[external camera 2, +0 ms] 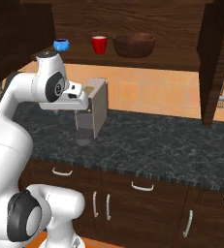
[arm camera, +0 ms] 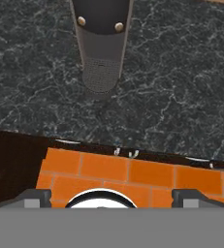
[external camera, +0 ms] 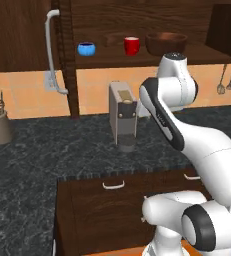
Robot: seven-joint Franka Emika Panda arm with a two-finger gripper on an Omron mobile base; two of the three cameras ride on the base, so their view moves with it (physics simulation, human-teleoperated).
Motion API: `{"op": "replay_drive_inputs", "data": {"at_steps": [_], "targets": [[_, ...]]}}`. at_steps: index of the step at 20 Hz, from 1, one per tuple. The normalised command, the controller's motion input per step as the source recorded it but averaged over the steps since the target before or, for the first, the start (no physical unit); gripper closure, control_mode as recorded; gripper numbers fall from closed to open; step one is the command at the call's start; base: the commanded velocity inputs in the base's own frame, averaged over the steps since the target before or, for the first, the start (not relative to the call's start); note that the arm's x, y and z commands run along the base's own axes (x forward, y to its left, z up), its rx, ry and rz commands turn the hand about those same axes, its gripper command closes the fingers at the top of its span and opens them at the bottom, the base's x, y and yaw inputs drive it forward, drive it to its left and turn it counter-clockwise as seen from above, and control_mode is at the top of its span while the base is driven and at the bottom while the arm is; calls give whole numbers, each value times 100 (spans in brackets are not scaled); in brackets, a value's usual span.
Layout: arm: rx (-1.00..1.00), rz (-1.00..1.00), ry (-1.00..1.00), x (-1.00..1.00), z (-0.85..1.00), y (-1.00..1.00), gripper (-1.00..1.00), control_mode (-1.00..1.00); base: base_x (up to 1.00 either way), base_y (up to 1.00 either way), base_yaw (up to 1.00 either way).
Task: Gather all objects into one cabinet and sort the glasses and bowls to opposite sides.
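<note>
hovering my gripper (arm camera: 111,201) wide open and empty at frame bottom, since red cup (external camera: 131,45) sits mid-shelf between bowls.

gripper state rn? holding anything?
gripper: open, fingertips spread wide in the hand view, nothing between them; it points down at the dark counter.

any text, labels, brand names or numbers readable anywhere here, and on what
None. No letters, numbers or signs can be read in any view.
The coffee machine on the counter has plain panels with no brand mark.
The red cup, blue bowl and wooden bowl on the cabinet shelf are unmarked.
The open gripper bears no label either.
</note>
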Motion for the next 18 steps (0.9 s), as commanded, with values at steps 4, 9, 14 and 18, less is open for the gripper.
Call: {"op": "replay_drive_inputs", "data": {"at_steps": [4, 9, 14, 18], "targets": [[0, 0, 0, 0, 0, 0, -100, 100, -78, 0, 33], [0, 0, 0, 0, 0, 0, -100, 100, -68, 0, 45], [0, 0, 0, 0, 0, 0, -100, 100, -52, 0, 53], [0, 0, 0, 0, 0, 0, -100, 100, -72, 2, 55]]}}
